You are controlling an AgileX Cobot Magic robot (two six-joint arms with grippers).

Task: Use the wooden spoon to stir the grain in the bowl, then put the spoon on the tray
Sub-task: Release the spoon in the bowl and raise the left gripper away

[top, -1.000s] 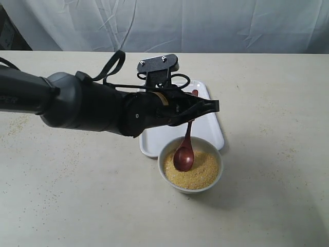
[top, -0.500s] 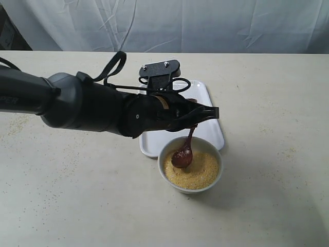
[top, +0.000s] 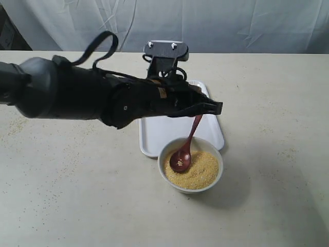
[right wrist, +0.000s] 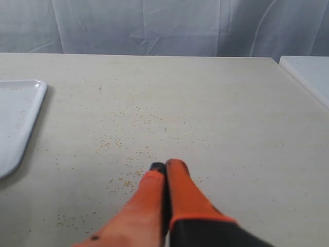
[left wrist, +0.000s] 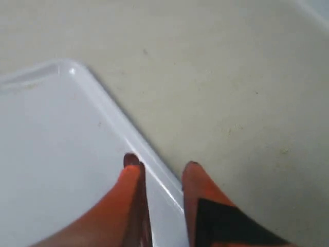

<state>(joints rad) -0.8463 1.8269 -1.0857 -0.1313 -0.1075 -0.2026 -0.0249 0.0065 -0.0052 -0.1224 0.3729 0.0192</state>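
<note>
Parted near the wooden spoon (top: 188,146), left gripper (top: 206,108); its scoop in the bowl (top: 218,178)

The exterior view looks down from high across the desk (top: 267,206). The left wrist view faces down, close; the right wrist view looks low and level. All three share the tray (top: 154,136).

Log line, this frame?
left gripper: jaws parted near wooden spoon | scoop: in grain, in bowl | tray: no spoon | right gripper: jaws shut

The left arm (top: 77,98) overhangs the tray (top: 154,136) — bowl (top: 218,175) at its near edge — rightward open.
</note>
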